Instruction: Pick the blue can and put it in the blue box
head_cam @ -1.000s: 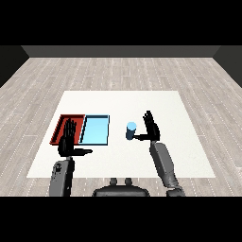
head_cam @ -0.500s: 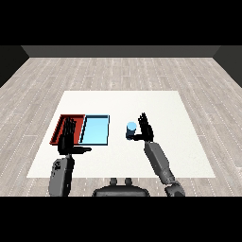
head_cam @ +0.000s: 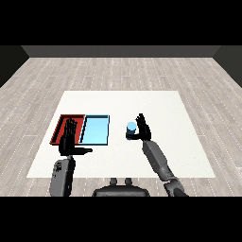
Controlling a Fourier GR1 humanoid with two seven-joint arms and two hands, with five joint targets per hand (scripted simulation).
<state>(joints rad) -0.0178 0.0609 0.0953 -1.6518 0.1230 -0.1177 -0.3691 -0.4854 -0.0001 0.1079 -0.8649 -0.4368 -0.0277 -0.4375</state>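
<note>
Red tray and light blue tray side by side on the white table, red to the left, edges touching; blue tray floor shows bare; red tray partly hidden behind the left hand, its visible floor holds nothing I can make out.

Against the frame half a second back: right hand has closed in on the blue can; trays unmoved; left hand in the same place over the red tray's near edge.

Blue can stands upright on the table, right of the blue tray and apart from it, not in either tray; right hand just beside it on its right side, fingers straight and raised, thumb reaching toward the can; whether the thumb touches cannot be told; nothing gripped.

Left hand open, fingers straight, thumb out to the right, holding nothing.
</note>
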